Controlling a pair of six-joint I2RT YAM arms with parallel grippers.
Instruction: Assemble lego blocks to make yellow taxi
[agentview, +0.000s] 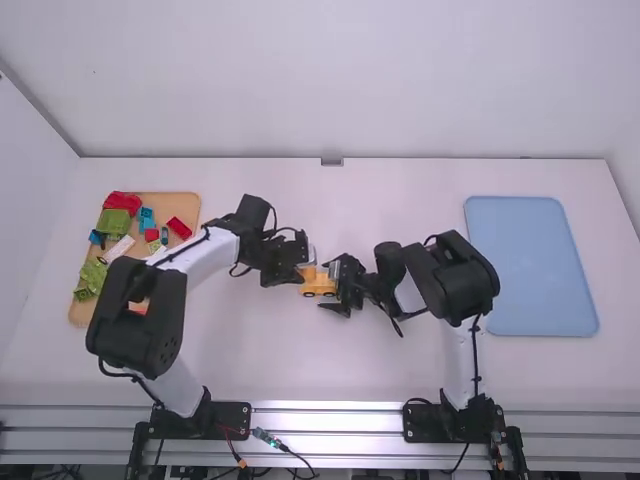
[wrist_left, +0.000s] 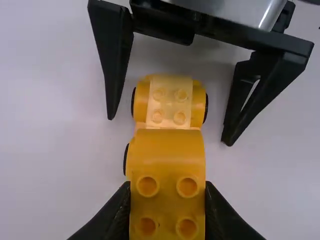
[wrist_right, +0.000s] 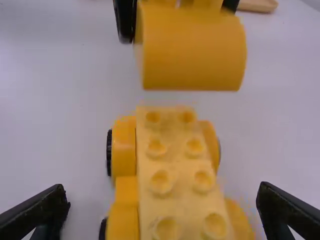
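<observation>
In the high view my left gripper (agentview: 298, 270) and right gripper (agentview: 338, 284) meet over mid-table at the yellow car base (agentview: 318, 288). The left wrist view has my left gripper (wrist_left: 167, 205) shut on a rounded yellow block (wrist_left: 167, 152) with studs, overlapping one end of the studded, wheeled base (wrist_left: 169, 102). From the right wrist, that block (wrist_right: 192, 57) hangs above and past the base's far end, apart from it. My right gripper (wrist_right: 162, 200) stands open around the base (wrist_right: 172, 170), one finger on each side, not touching it.
A wooden tray (agentview: 185, 208) with red, green, blue and white pieces lies at the left, partly under the left arm. A light blue tray (agentview: 530, 265) lies at the right, beyond the right arm's elbow.
</observation>
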